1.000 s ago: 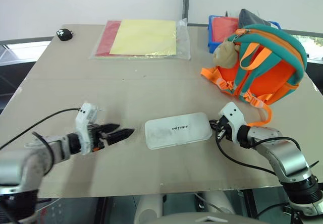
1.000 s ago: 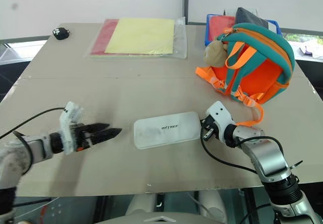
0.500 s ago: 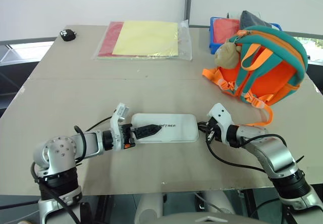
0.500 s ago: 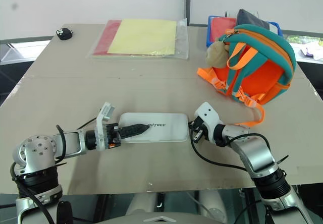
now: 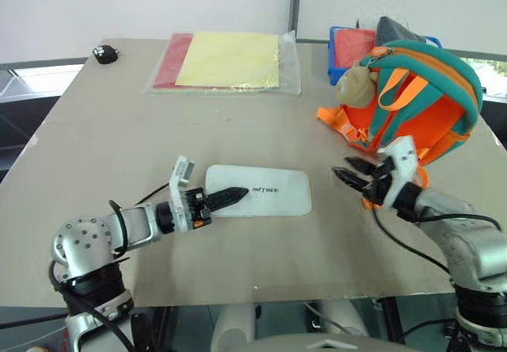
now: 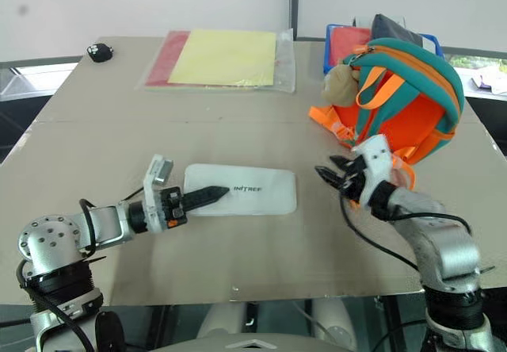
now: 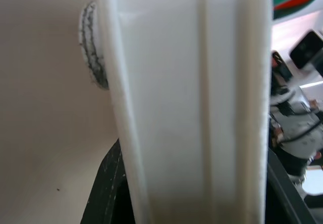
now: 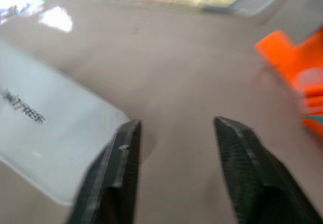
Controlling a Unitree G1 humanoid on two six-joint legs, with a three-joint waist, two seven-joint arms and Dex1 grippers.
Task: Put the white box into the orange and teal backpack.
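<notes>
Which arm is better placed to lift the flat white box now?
Left, probably. The left pincer sits at the near-left end of the flat white rectangular box, fingers on either side of its edge in the left wrist view. The right pincer is open, off the box, beside the orange and teal backpack.

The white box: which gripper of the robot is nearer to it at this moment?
The left. The left gripper is closed on the near-left end of the white box, one finger lying across its top. The right gripper is open, apart from the box, beyond its right end.
</notes>
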